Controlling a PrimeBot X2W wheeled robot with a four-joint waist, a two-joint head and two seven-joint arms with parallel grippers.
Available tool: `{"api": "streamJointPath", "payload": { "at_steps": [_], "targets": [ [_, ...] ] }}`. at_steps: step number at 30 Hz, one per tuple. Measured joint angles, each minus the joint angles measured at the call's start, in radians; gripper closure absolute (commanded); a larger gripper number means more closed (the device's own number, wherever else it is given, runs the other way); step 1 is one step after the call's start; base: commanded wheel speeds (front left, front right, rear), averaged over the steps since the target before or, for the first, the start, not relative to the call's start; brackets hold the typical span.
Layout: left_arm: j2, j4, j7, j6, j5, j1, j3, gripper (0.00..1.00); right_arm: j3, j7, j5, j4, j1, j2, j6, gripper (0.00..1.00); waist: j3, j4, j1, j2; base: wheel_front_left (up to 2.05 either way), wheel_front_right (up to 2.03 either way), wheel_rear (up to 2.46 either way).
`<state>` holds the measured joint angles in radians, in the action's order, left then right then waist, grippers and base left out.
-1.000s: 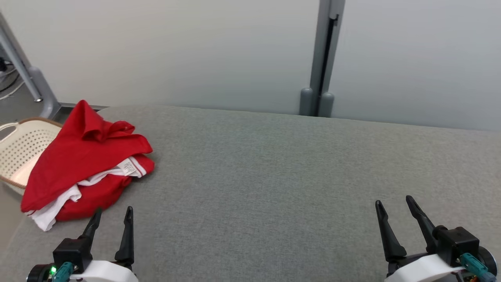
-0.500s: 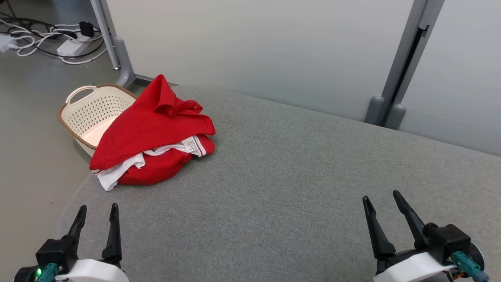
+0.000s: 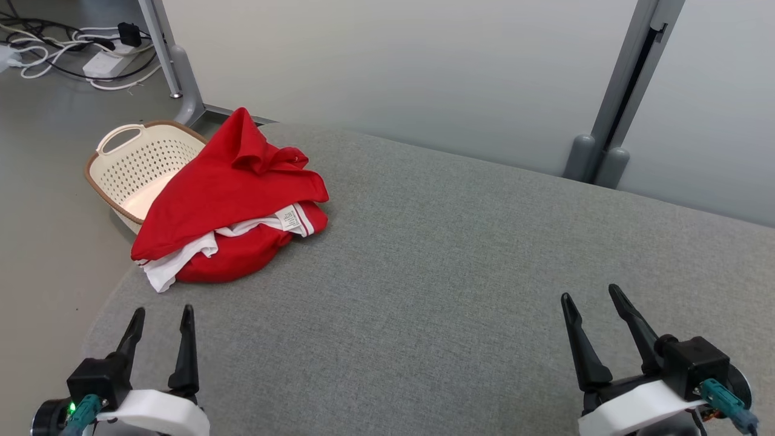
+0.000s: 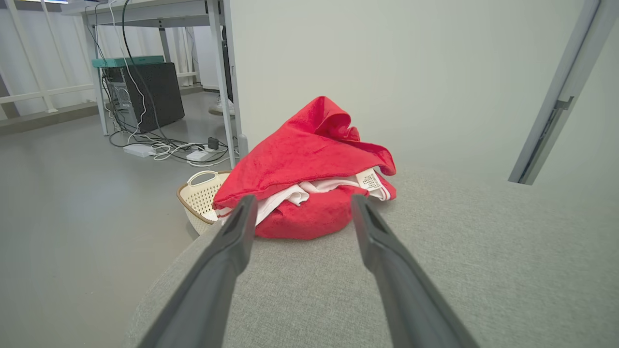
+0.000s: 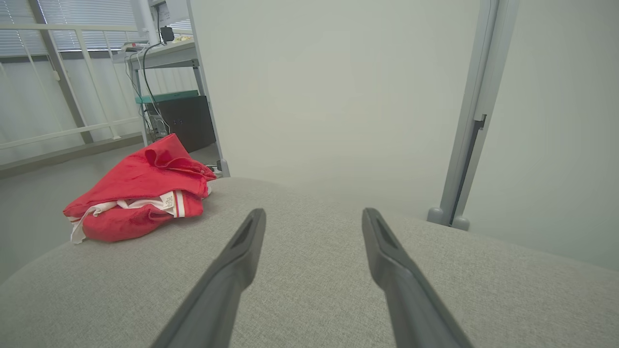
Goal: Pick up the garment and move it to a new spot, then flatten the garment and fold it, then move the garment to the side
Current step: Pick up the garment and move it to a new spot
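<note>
The crumpled red garment with white trim [image 3: 224, 200] is heaped at the far left corner of the grey fabric-covered table [image 3: 454, 272], and a cream perforated plastic basket [image 3: 130, 166] is seen just past that edge. The garment is judged light, soft and limp, and likely to sag and unfurl once lifted. A raised fold on top of the heap is best pinched. The left gripper [image 3: 163, 310] and right gripper [image 3: 590, 292] are spread wide, and nothing is held by either.

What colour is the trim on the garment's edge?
White with a thin red stripe on the red garment; clearest in the left wrist view.
</note>
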<state>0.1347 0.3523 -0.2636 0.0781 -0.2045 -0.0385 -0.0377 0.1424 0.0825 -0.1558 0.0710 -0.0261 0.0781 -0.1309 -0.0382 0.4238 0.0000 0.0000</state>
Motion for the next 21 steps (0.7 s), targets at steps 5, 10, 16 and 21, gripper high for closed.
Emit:
{"api": "streamJointPath", "payload": {
  "at_steps": [5, 10, 16, 21],
  "targets": [
    [-0.013, 0.027, 0.000, 0.005, 0.000, -0.091, 0.018, 0.00, 0.006, -0.026, 0.013, -0.035, 0.026, 0.018, 0.000, 0.00, 0.043, -0.018, 0.0000, 0.0000, 0.00, 0.00, 0.00],
    [-0.022, 0.100, 0.001, 0.009, -0.016, -0.258, 0.021, 0.00, 0.015, -0.066, 0.023, -0.097, 0.088, 0.057, 0.000, 0.00, 0.135, -0.051, 0.0000, 0.0000, 0.00, 0.00, 0.00],
    [0.043, 0.275, 0.025, 0.016, -0.069, -0.506, -0.027, 0.00, 0.014, -0.094, 0.026, -0.163, 0.184, 0.111, 0.000, 0.00, 0.281, -0.109, 0.0000, 0.0000, 0.00, 0.00, 0.00],
    [0.107, 0.457, 0.063, 0.028, -0.096, -0.669, -0.042, 0.00, -0.006, -0.091, 0.024, -0.174, 0.219, 0.125, 0.000, 0.00, 0.403, -0.166, 0.0000, 0.0000, 0.00, 0.00, 0.00]
  ]
}}
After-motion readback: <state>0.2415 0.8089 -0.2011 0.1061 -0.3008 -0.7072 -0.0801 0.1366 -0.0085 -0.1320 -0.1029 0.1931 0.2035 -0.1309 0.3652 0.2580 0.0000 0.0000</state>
